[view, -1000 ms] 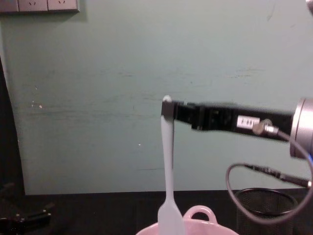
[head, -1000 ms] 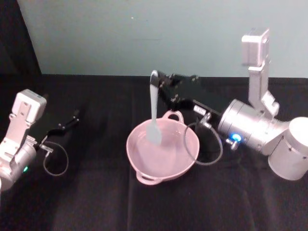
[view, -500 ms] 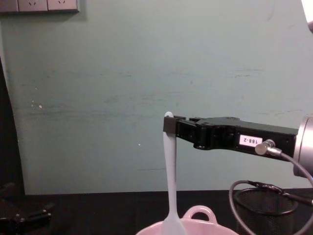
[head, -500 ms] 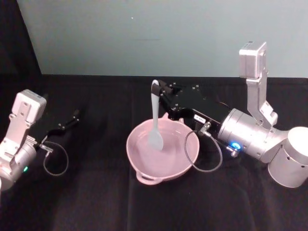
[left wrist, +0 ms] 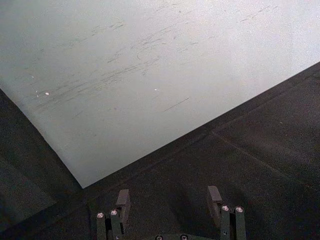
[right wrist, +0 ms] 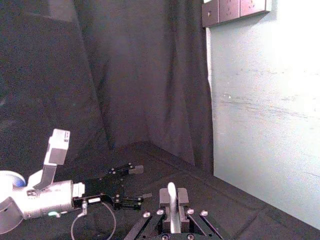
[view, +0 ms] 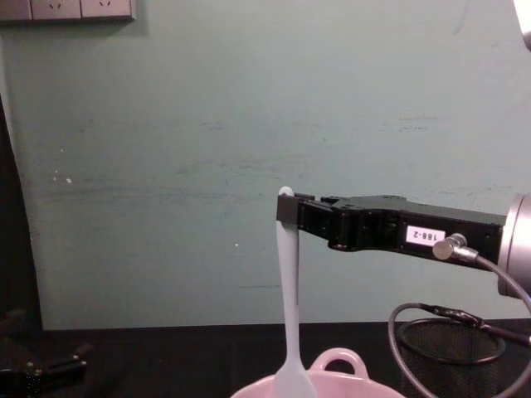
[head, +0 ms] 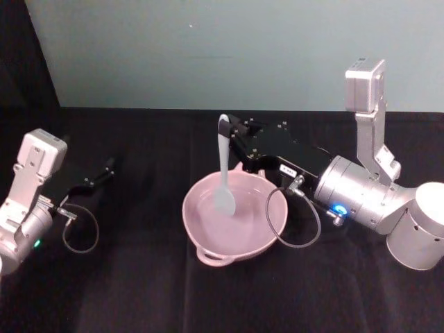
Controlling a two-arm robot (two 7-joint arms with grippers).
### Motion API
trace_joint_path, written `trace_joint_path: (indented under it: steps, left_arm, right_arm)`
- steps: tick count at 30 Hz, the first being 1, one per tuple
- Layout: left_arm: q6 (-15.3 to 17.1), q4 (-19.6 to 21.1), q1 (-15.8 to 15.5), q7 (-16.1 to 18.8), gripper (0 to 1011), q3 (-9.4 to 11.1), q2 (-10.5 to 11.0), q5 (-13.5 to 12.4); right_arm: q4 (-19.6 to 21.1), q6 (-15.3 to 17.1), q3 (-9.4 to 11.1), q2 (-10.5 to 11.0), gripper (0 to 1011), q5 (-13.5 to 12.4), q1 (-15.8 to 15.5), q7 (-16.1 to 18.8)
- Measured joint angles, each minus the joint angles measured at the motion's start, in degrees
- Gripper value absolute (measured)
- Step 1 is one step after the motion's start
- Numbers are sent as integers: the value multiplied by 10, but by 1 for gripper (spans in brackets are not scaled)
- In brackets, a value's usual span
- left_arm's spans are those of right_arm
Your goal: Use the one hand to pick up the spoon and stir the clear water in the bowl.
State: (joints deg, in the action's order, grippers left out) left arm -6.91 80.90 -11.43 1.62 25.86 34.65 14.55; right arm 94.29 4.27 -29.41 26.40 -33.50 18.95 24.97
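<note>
The pale pink bowl point(head: 267, 223) sits mid-table with clear water in it; its rim and loop handle point(view: 338, 361) show low in the chest view. The white spoon point(head: 223, 166) hangs upright, its flat head down inside the bowl. My right gripper point(head: 229, 129) is shut on the top of the spoon handle point(view: 287, 249), reaching in from the right above the bowl's far side. In the right wrist view the handle end point(right wrist: 171, 192) stands clamped between the fingers. My left gripper point(head: 104, 171) hangs just above the table at the left, open point(left wrist: 169, 200), with nothing between its fingers.
A black wire-mesh cup point(view: 452, 358) stands behind the right arm, to the right of the bowl. A grey cable point(head: 298, 229) loops from the right wrist beside the bowl's rim. Black cloth covers the table; a pale green wall point(view: 249, 124) stands behind.
The right gripper lowered the spoon, so its head sank deeper into the bowl. Over the last half second it barely shifted. The left arm has not moved.
</note>
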Motion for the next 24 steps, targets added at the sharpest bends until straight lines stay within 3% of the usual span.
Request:
trace_joint_path:
  steps: [14, 24]
  left_arm:
    - [0, 0, 0, 0, 1011, 0, 0, 0]
    - [0, 0, 0, 0, 1011, 0, 0, 0]
  right_arm:
    - [-9, -8, 2, -17, 98, 9, -11, 8]
    - [-69, -19, -1, -49, 98, 14, 11, 19]
